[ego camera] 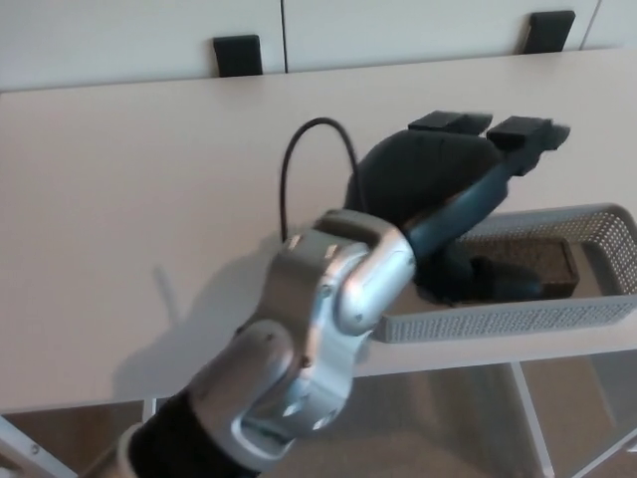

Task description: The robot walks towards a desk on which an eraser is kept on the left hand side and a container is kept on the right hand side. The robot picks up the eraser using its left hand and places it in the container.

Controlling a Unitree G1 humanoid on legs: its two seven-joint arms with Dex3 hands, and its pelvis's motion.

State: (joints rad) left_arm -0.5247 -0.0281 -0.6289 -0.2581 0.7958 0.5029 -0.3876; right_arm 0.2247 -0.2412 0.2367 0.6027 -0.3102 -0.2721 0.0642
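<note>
Dark eraser (532,267) lying flat inside grey mesh container (607,227) at desk's (149,199) right edge. Left hand (468,169) above it, fingers (528,134) spread, holding nothing. Risk: thumb snagging the rim on withdrawal, dragging the container off the edge.

Broad bare desk (149,179) leftward; mesh container (597,224) wall at right edge.

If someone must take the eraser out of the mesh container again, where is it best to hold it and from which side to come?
Probably from above, pinching the eraser across its two long sides near its free right end. It lies flat along the container, whose mesh walls block any sideways approach, and the open left hand covers its left part.
</note>
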